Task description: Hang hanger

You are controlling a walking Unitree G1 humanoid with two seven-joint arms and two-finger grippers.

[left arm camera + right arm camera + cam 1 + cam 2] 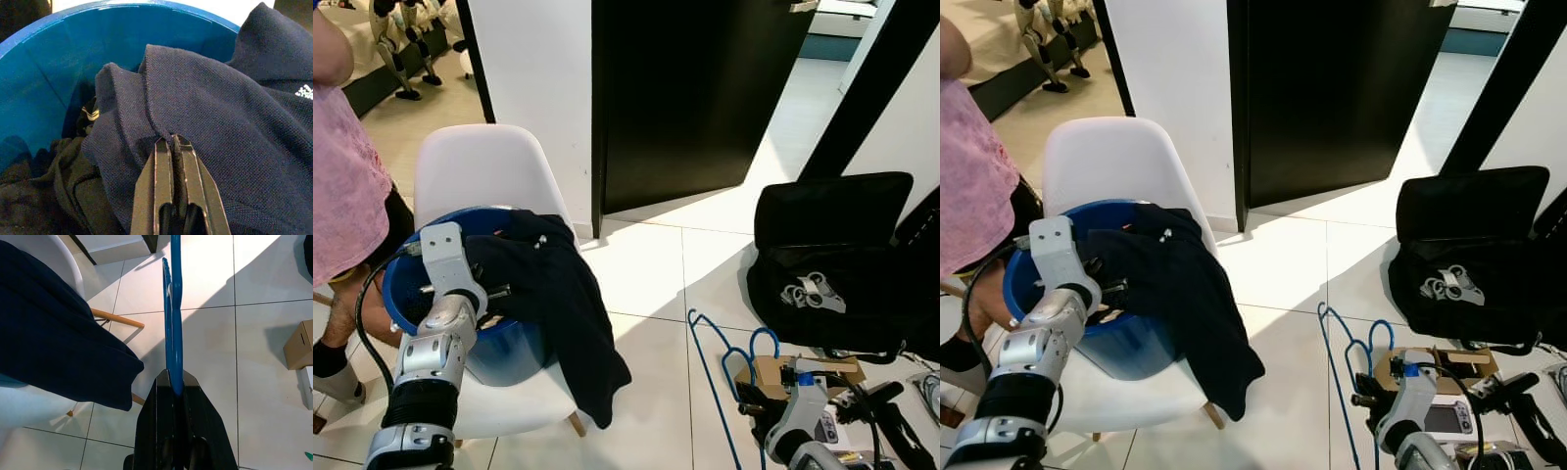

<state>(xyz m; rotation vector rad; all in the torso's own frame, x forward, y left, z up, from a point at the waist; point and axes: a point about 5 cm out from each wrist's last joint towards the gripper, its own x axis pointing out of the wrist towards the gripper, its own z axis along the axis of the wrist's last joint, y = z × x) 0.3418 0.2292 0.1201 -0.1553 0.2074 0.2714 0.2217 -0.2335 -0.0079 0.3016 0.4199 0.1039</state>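
Observation:
A navy polo shirt drapes over the rim of a blue bucket, which stands on a white chair. My left gripper is inside the bucket, shut on a fold of the shirt's fabric. More dark clothes lie at the bucket's bottom. Low on the right, my right gripper is shut on a blue wire hanger. The hanger rises edge-on from its fingers above the white tile floor.
A person in a pink shirt sits close to the chair's left side. A black bag and a cardboard box lie on the floor at right. A black door stands open behind, with sunlit tiles past it.

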